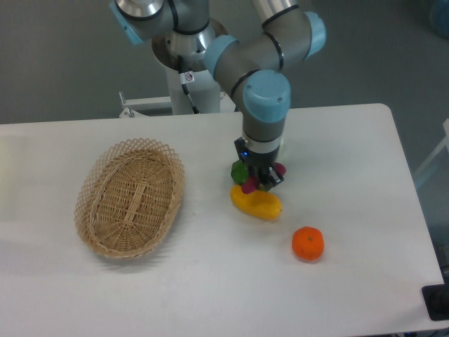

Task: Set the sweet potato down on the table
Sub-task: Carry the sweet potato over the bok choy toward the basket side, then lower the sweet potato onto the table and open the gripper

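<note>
**Gripper pinching the sweet potato above the yellow vegetable**

I am looking down at the gripper (257, 181), which is hanging from the arm's blue-capped wrist (266, 98) over the middle of the table (351, 140). Its two dark fingers are pressing in on the sweet potato (249, 185), so they are only as far apart as the tuber is thick. I am seeing the magenta skin poking out in two spots, one low at the left of the fingers and one a little higher at the right, so the tuber seems to be lying crosswise in the grip; the fingers are covering its middle. I cannot tell whether its lower end is touching anything beneath it.

Directly under the gripper, the yellow oblong vegetable (257, 202) is lying on the white tabletop, and the sweet potato is overlapping its upper edge in my view. A patch of green leafy vegetable (239, 170) is showing just left of the fingers, mostly hidden behind the wrist. The round orange fruit (308, 243) is sitting apart, toward the lower right. The oval wicker basket (130, 196) is resting well to the left.
</note>
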Controlling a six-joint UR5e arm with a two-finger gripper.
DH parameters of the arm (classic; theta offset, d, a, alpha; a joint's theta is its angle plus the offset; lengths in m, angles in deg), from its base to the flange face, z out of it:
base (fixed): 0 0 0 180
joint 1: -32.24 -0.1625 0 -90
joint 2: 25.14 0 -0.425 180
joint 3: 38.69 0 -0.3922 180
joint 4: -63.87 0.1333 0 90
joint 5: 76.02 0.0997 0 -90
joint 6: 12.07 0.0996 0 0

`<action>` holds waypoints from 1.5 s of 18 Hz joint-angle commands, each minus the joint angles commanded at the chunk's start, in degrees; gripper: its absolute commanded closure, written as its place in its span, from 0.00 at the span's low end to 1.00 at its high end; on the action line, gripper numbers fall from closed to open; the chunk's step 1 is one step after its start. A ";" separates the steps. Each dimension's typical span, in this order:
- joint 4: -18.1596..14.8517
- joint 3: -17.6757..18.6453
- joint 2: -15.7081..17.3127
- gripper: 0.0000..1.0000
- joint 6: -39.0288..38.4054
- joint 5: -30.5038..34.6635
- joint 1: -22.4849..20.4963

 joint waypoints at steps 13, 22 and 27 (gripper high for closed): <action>0.00 9.94 3.96 0.72 -0.79 -0.44 2.73; 0.09 9.85 3.17 0.18 -1.05 -0.44 3.69; 0.09 7.31 3.17 0.00 -0.97 -0.44 3.61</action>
